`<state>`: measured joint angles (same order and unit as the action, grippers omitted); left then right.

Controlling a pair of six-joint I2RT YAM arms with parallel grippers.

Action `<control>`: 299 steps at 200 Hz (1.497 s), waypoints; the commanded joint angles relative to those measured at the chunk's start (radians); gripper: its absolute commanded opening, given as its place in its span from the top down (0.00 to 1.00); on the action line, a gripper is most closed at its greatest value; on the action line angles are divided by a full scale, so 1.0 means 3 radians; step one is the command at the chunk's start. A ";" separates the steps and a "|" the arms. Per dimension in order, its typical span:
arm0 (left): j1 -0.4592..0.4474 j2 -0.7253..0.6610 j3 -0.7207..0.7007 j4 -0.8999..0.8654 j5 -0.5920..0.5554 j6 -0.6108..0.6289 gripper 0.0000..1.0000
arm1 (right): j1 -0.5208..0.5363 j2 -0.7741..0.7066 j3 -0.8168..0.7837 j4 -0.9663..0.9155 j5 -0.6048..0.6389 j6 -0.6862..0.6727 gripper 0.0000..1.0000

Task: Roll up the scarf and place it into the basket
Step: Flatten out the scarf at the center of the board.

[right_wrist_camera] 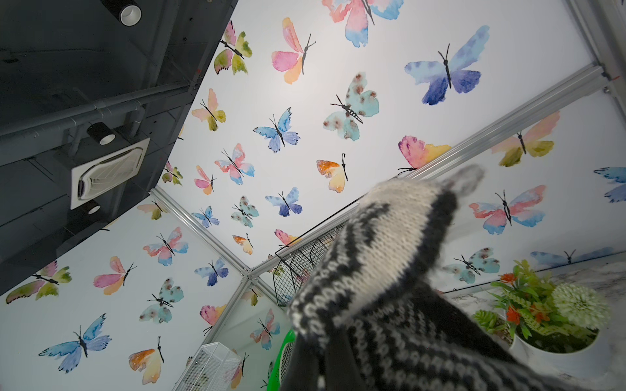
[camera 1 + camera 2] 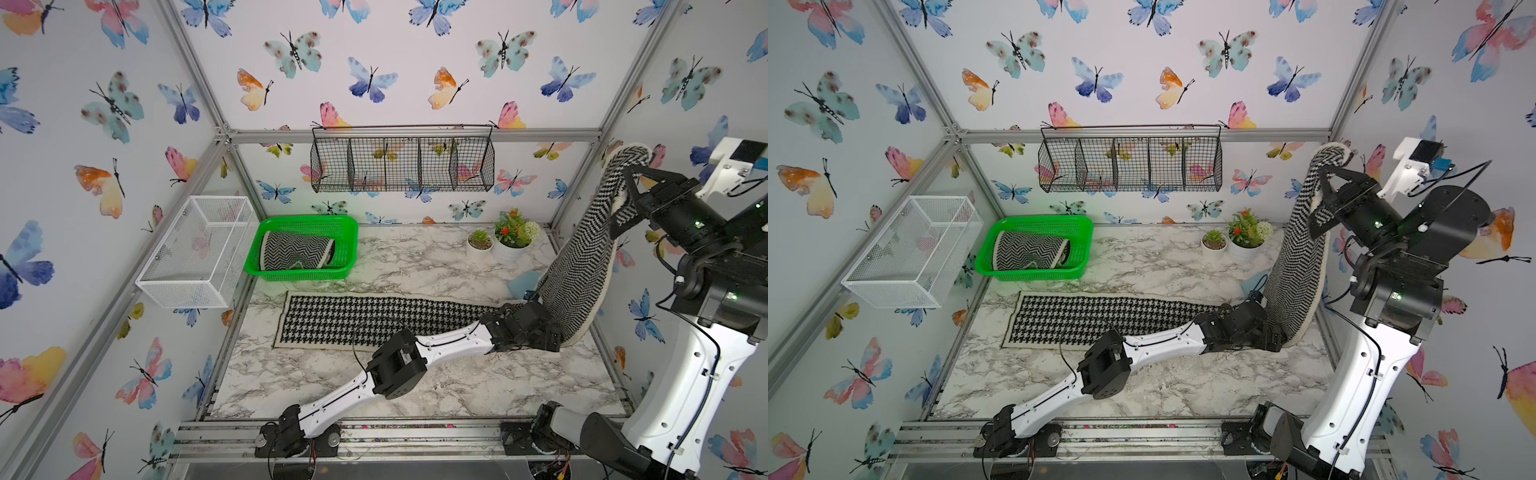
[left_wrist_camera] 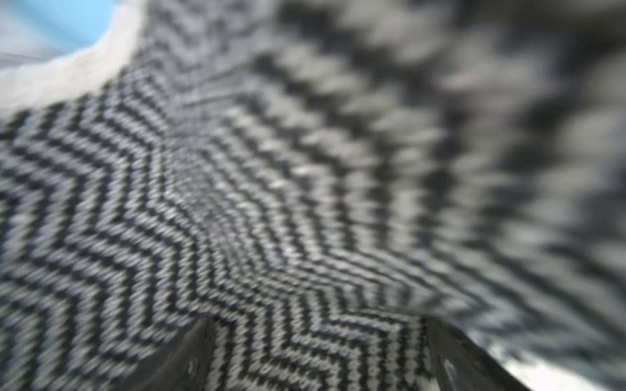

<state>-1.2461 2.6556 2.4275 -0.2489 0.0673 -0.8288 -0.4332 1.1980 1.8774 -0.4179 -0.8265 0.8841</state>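
Note:
The black-and-white scarf [image 2: 374, 320] [image 2: 1100, 318] lies flat on the marble table, houndstooth side up. Its right end rises steeply with the chevron side [image 2: 582, 266] showing. My right gripper [image 2: 627, 178] [image 2: 1323, 178] is high at the right, shut on that raised end [image 1: 389, 254]. My left gripper [image 2: 550, 330] [image 2: 1273, 332] is low at the foot of the raised part, open. Chevron fabric [image 3: 271, 203] fills the left wrist view and lies between its fingers [image 3: 189, 359]. The green basket [image 2: 307, 222] [image 2: 1042, 222] stands at the back left and holds a rolled chevron scarf [image 2: 295, 251].
A white mesh box [image 2: 195, 249] hangs on the left wall beside the basket. A black wire rack [image 2: 403, 164] hangs on the back wall. Two potted plants [image 2: 509, 237] stand at the back right, near the raised scarf. A pale blue object [image 2: 523, 282] lies behind it.

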 commanded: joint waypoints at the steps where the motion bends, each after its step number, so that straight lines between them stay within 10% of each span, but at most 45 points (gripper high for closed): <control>1: -0.0005 -0.0044 -0.0131 0.0226 0.0098 0.0033 0.02 | 0.0127 -0.0063 -0.0036 0.0105 -0.0033 -0.0110 0.98; 45: 0.0212 -0.1213 -0.1950 0.0861 -0.0073 0.0064 0.02 | 0.0208 -0.0097 -0.0218 0.0202 -0.0109 -0.0040 0.98; 112: 0.0583 -0.2503 -0.3409 0.0877 -0.0192 0.0170 0.02 | 0.0257 -0.0281 -0.0360 0.0294 -0.0205 0.0176 0.98; 238: 0.1410 -0.3364 -0.4118 0.0433 0.0249 0.0384 0.02 | 0.0446 -0.0274 -0.0737 0.0718 -0.0209 0.0286 0.98; 299: 0.1533 -0.3492 -0.4207 0.0362 0.0275 0.0420 0.02 | 0.2252 -0.0018 -0.0778 0.0508 0.1205 -0.0266 0.98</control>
<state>-0.8093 1.6630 1.1839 -0.1173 0.1314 -0.7242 0.0395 1.1557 1.6382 -0.2649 -0.6960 0.9009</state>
